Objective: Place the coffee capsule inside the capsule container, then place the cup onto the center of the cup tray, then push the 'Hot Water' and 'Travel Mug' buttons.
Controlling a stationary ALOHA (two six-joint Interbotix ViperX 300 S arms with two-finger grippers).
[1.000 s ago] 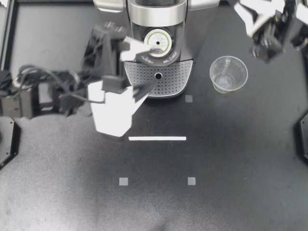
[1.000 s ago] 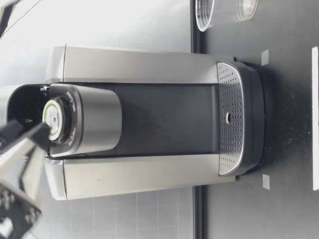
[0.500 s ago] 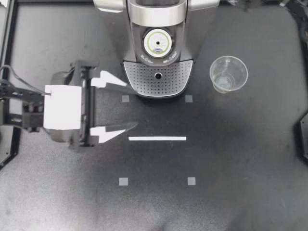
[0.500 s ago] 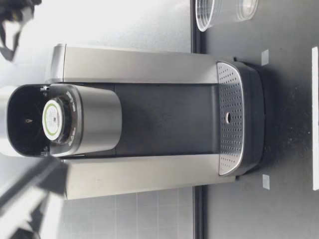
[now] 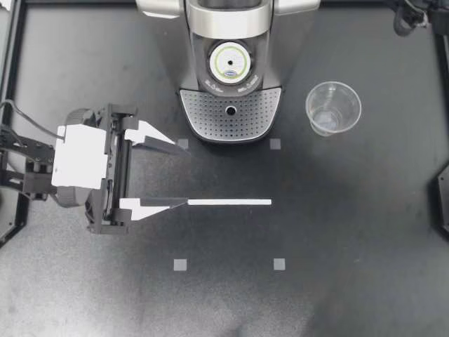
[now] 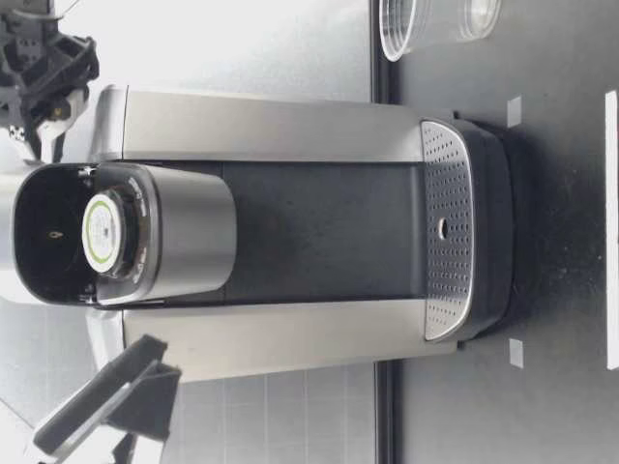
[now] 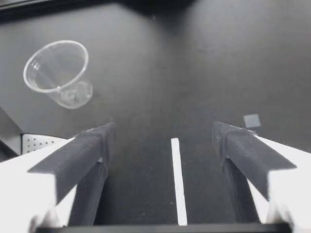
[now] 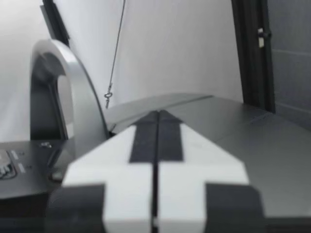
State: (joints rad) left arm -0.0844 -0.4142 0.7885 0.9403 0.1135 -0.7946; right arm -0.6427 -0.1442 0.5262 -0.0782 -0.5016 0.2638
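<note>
The coffee capsule (image 5: 231,63) lies in the open capsule container of the coffee machine (image 5: 228,21), with its green-ringed lid (image 6: 102,232) showing. A clear plastic cup (image 5: 333,107) stands upright on the table to the right of the perforated cup tray (image 5: 210,119). My left gripper (image 5: 184,175) hovers open and empty over the table, left of and in front of the tray. In the left wrist view the cup (image 7: 58,73) is far ahead beyond the fingers (image 7: 82,155). My right gripper (image 8: 156,121) is shut and empty, high beside the machine's top.
A white strip (image 5: 229,202) lies on the table in front of the machine, touching one left fingertip in the top view. Small grey squares (image 5: 180,265) mark the mat. Part of my right arm (image 5: 410,15) shows at the back right corner. The machine's lid handle (image 8: 63,87) arches ahead of the right gripper.
My left gripper has pulled away from the capsule container, down and to the left over the table, leaving the capsule in place. My right arm has withdrawn toward the back right corner.
</note>
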